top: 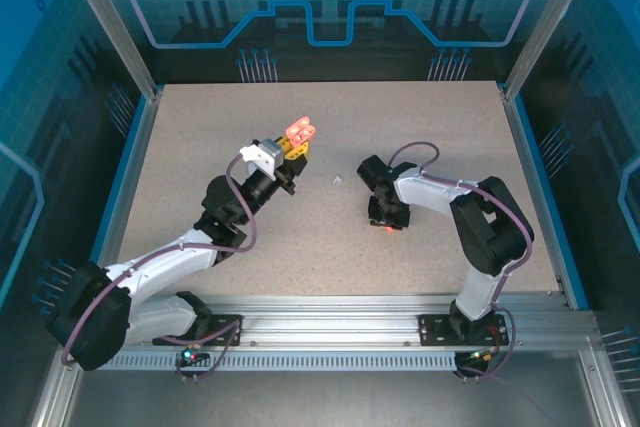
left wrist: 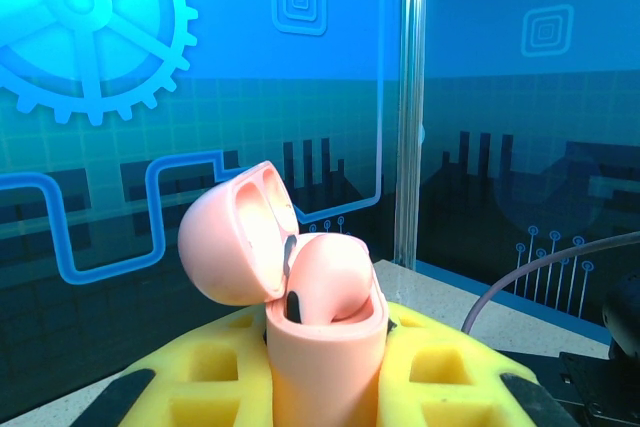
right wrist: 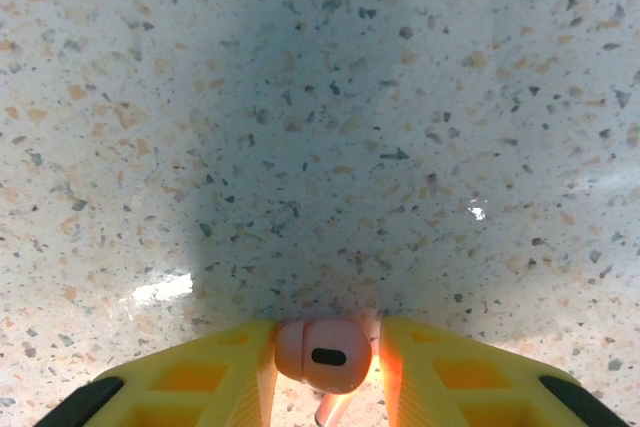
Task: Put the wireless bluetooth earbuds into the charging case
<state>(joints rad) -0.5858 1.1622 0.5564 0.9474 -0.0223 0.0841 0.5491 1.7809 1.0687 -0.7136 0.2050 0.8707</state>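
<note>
Left gripper (top: 293,150) is clamped on the pink case (left wrist: 325,342), whose lid (left wrist: 235,237) hangs open toward 11 o'clock in the left wrist view. Right gripper (top: 386,223), partly closed and pointing down at the table (top: 200,127), has a pink earbud (right wrist: 323,352) between its fingers, not yet gripped, about 5 o'clock from the case.

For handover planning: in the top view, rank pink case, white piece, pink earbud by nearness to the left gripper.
1. Pink case: in the left gripper.
2. White piece: on the table, middle.
3. Pink earbud: between the right gripper's fingers.
</note>
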